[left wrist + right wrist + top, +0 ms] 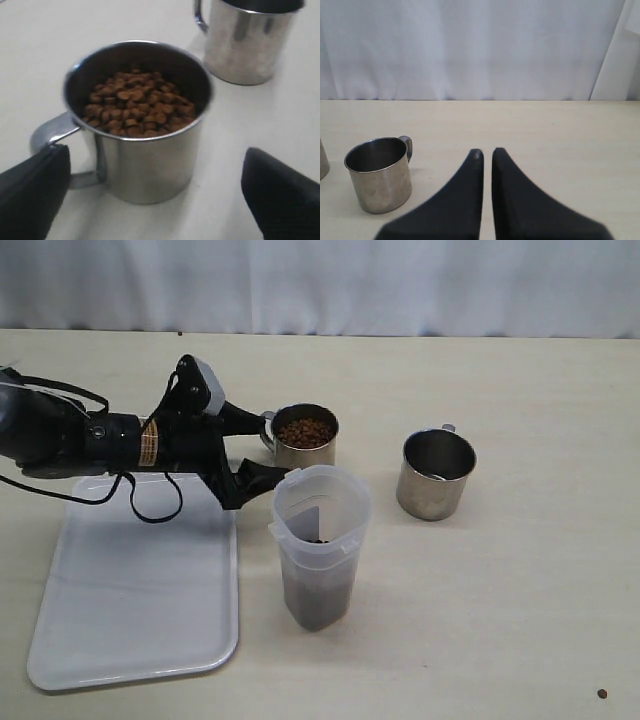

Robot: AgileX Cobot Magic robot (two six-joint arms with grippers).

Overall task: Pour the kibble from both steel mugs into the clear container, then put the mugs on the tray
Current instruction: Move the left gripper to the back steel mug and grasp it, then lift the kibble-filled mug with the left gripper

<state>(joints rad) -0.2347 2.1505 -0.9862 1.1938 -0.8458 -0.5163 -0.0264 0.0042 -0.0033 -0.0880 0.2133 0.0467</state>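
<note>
Kibble (132, 107) is sitting heaped inside the full mug (150, 165), a mound of small round brown pellets reaching up short of the rim. This mug is shiny steel, short and cylindrical, and is standing upright on the table (500, 620). It is standing directly ahead of the left claw (154, 151), between the two black fingers. The left claw is gaping wide and is gripping nothing. One finger is hovering just beside the mug's loop handle, while the other is standing clear of the opposite wall.

Beyond the full mug, further ahead of the left claw and off to one side, the empty mug (436, 475) is standing upright and apart from everything else. The clear container (320, 540) is standing just beside the left claw's outer finger, taller than both mugs, and a dark layer of pellets is lying in its bottom. Its rim is crowding that finger, and whether the two are touching I cannot tell. The tray (140, 590) is lying behind the left claw, under the arm, white and flat.

The right claw (486, 152) is pressing its jaws nearly together with nothing between them. It is hanging above the table, and the empty mug is standing ahead of it and off to one side, well apart.
</note>
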